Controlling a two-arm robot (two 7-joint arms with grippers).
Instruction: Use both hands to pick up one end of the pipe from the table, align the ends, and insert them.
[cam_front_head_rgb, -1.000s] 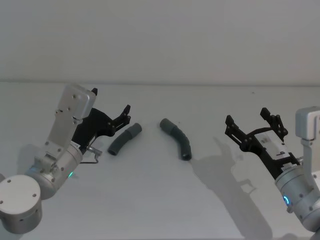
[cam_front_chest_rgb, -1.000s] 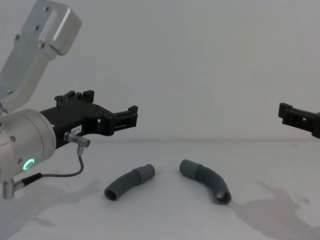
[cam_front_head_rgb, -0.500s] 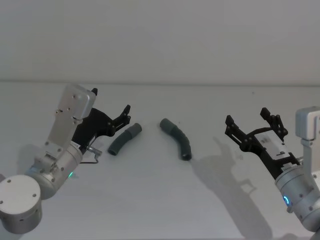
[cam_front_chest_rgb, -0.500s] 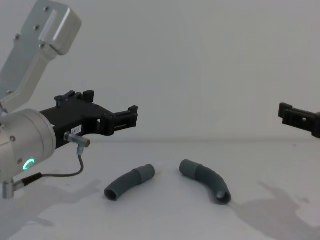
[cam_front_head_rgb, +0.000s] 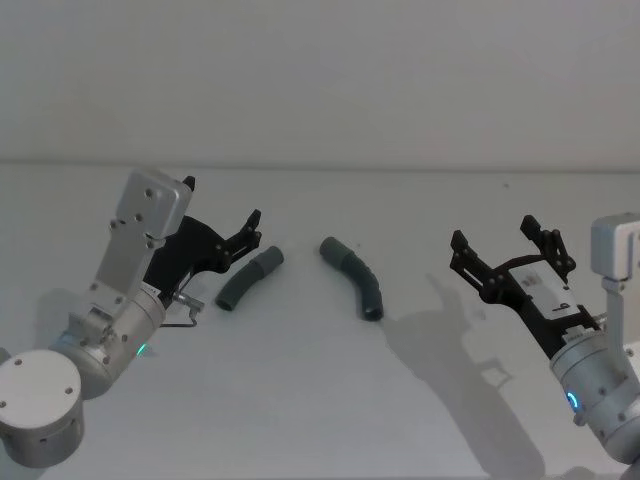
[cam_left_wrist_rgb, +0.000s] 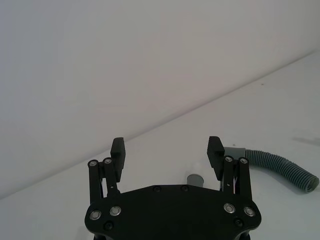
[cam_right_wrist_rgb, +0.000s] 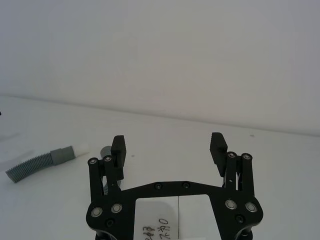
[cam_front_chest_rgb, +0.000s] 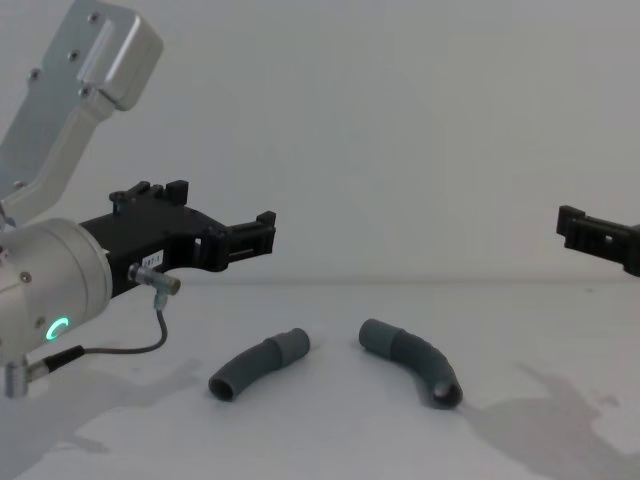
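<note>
Left gripper (cam_left_wrist_rgb: 166, 148) aloft, jaws apart.

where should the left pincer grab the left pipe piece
Probably the ribbed body just behind the cuff, from above, across its width: the left piece lies flat on the table, and the cuff must stay bare for mating.

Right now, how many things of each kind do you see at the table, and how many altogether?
Pipe pieces: 2 (left piece, right piece)
Grippers: 2 (left gripper, right gripper), both open
Total: 4
</note>
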